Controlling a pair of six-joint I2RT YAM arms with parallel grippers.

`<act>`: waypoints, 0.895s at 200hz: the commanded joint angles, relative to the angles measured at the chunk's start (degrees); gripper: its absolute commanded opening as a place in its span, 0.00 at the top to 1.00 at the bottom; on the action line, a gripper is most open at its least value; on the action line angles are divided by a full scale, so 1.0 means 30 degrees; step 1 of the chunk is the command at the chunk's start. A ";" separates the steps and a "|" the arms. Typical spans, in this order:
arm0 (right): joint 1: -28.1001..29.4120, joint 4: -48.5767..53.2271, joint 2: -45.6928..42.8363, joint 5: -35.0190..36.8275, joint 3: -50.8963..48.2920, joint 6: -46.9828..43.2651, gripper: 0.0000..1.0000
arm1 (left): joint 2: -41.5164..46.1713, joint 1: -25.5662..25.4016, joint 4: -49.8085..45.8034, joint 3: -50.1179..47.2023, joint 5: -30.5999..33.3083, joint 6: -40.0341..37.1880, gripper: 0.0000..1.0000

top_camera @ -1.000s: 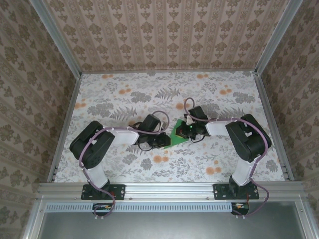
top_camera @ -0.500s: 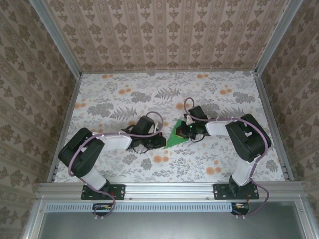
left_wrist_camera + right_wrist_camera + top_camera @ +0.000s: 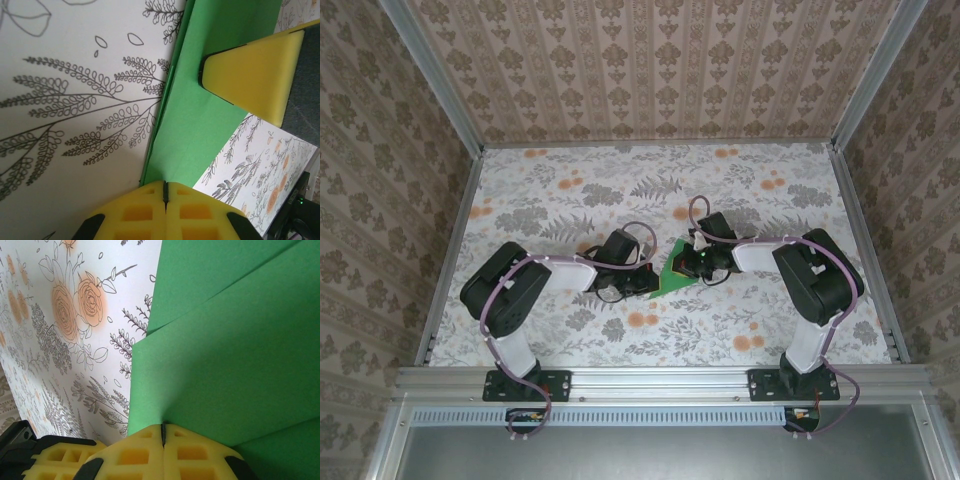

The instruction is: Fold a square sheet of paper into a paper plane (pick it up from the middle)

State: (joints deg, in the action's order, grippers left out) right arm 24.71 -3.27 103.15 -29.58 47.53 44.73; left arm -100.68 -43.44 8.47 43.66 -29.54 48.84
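The square sheet of paper [image 3: 676, 270] is bright green, partly folded into layers, and lies mid-table between both grippers. My left gripper [image 3: 653, 287] is at its lower-left corner. In the left wrist view its yellow fingers [image 3: 165, 187] are shut, with the narrow end of the paper [image 3: 200, 115] running into the slit. My right gripper [image 3: 692, 264] comes from the right. Its jaws [image 3: 163, 429] are shut where a raised flap of paper [image 3: 210, 360] meets them. A right finger [image 3: 252, 75] rests on the sheet in the left wrist view.
The floral tablecloth [image 3: 570, 200] covers the table inside patterned walls [image 3: 650, 70]. A metal rail [image 3: 660, 380] runs along the near edge by the arm bases. The two arms nearly meet at the centre.
My left arm's elbow swung out to the left and came back. Its jaws closed at the paper's corner. The right arm and the paper have stayed put.
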 commanded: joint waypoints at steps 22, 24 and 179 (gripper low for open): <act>0.0490 0.0779 -0.1228 0.0005 -0.0144 -0.1497 0.99 | -0.0418 0.0068 -0.1183 -0.1016 0.0408 -0.0277 1.00; 0.0566 0.0748 -0.1303 -0.0052 -0.0119 -0.1508 0.98 | -0.0400 0.0067 -0.1175 -0.1039 0.0412 -0.0275 1.00; -0.1067 0.1992 0.0535 0.1241 -0.0076 -0.2403 0.99 | -0.0273 0.0103 -0.1766 -0.1457 0.0604 -0.0006 1.00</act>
State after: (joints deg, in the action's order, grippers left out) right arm 27.49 -2.39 103.15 -30.72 47.57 40.36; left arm -100.49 -43.35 10.79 42.09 -29.61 48.86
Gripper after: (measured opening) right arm 0.048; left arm 0.048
